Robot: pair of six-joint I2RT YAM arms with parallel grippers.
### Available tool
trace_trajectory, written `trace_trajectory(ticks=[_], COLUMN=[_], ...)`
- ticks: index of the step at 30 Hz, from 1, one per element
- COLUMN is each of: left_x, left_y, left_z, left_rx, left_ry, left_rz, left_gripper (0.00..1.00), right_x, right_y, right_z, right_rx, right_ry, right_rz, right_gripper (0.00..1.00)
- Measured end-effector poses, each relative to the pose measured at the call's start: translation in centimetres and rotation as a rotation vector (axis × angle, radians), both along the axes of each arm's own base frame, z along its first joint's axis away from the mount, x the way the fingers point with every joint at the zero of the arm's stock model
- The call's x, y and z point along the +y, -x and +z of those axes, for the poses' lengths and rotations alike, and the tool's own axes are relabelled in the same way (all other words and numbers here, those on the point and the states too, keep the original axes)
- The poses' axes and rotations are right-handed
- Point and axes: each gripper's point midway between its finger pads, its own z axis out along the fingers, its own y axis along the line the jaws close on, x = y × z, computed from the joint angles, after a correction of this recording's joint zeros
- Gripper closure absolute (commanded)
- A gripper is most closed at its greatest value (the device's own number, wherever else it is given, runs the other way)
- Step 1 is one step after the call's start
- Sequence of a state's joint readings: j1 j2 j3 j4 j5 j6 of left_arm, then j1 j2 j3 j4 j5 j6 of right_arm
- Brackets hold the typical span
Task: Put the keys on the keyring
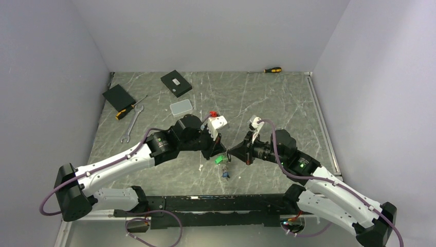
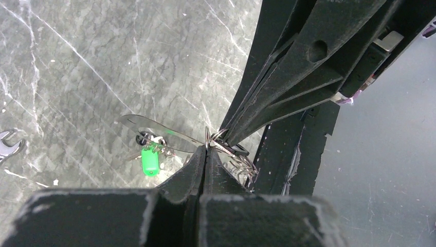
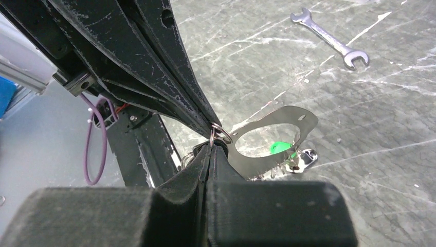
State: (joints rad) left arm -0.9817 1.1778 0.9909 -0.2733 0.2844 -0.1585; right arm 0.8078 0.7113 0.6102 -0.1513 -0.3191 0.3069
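Starting on the left: the wrench (image 1: 131,123) lies flat on the marble-looking table (image 1: 267,103). There's an orange-handled screwdriver (image 1: 127,110) just behind it and a black box (image 1: 119,96) further back.

My left pincer (image 2: 206,152) reaches in from that side. Its fingers are pressed fully together, nipping the keyring (image 2: 207,137) right at the tips.

Hanging off the ring is a flat metal plate (image 3: 290,114) with a big oval hole. The keys (image 3: 303,158) bunch up under it, one with a green tag (image 2: 149,160). The top view shows a blue tag (image 1: 225,175) lower in the bunch too. A few more thin wire loops poke out beside my fingers, and I can't really tell what they belong to.

Then my right pincer (image 3: 212,149) comes in from the other side, also clamped tight. It's tip to tip with the left one and pinching the same ring. So the whole bundle sits mid-table between my two arms, held up off the surface as far as I can tell.

Way back on the right, a second screwdriver (image 1: 272,70) lies by the wall.
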Motion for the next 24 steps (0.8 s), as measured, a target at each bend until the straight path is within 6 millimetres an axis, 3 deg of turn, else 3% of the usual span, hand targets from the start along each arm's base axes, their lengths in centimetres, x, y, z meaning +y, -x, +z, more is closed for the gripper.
trace_trajectory(ticks=[11,24], left_x=[-0.3,-0.4], left_y=[0.3,0.3], left_z=[-0.8,-0.8], left_rx=[0.024,0.026], left_ry=[-0.015,-0.014], left_rz=[-0.022,-0.024], left_gripper=[1.0,1.0], right_x=[0.1,0.1], right_y=[0.0,0.0], right_z=[1.0,0.7], right_rx=[-0.03,-0.022], right_ry=[0.017,0.023], right_rz=[0.017,0.016], right_gripper=[1.0,1.0])
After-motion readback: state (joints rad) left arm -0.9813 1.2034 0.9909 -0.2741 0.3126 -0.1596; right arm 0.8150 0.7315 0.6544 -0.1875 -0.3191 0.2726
